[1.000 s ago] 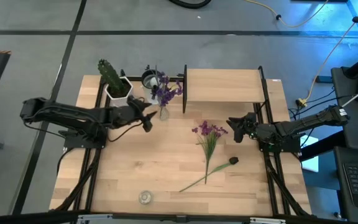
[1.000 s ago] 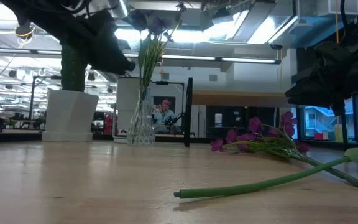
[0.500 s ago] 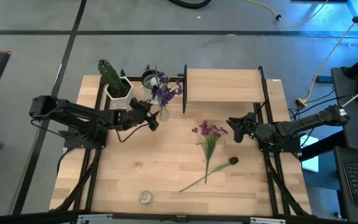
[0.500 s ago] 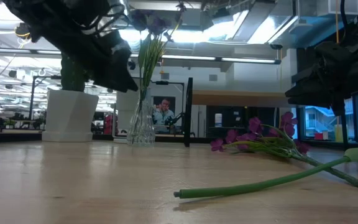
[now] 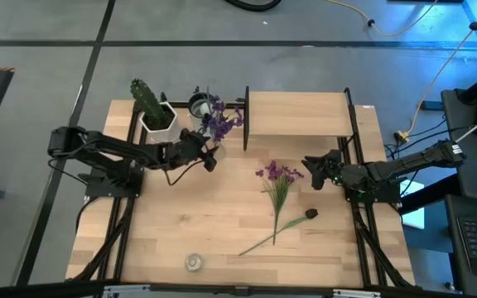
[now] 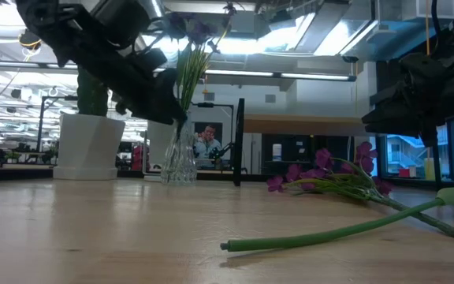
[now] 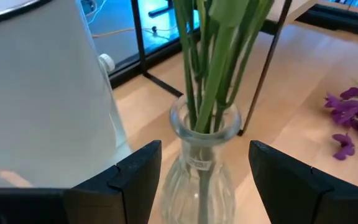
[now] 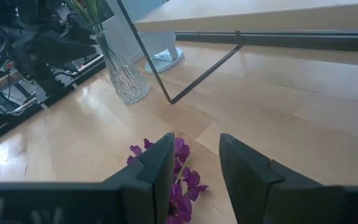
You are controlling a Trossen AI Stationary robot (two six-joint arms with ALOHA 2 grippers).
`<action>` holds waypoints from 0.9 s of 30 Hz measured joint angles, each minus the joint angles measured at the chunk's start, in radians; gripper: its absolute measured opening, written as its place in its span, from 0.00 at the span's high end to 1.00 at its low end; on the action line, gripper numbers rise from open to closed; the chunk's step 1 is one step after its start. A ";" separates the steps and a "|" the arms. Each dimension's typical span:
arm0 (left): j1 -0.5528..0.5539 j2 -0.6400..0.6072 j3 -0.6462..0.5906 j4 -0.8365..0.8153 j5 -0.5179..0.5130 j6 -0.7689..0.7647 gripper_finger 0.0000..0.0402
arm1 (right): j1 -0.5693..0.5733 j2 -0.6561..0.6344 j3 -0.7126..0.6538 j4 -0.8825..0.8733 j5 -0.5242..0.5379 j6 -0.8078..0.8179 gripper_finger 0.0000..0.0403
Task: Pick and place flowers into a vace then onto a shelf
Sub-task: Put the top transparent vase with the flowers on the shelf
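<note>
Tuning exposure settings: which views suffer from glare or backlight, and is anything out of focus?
Low view: bright ceiling lights backlight the left hand, leaving it a dark silhouette before the vase. Left wrist view: the white pot is close and soft. High view: evenly lit.

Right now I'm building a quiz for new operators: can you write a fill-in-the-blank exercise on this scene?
1. The left gripper has its open fingers on either side of the glass ____.
2. The darker flowers stand in the vase, next to the white-potted ____.
3. The pinker flowers lie flat on the ____.
4. The right gripper, empty, hovers to the right of the pinker flowers, not the ____.

Missing words: vase; cactus; table; shelf
</note>
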 joint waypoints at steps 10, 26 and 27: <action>0.041 0.060 0.000 0.109 0.022 0.032 0.41 | 0.000 0.000 0.000 -0.001 0.000 -0.001 0.68; 0.048 0.112 0.000 0.172 0.035 0.059 0.59 | 0.000 0.000 0.000 -0.001 0.001 -0.001 0.68; 0.048 0.112 0.000 0.172 0.035 0.059 0.62 | 0.000 0.000 0.000 -0.001 0.001 -0.001 0.68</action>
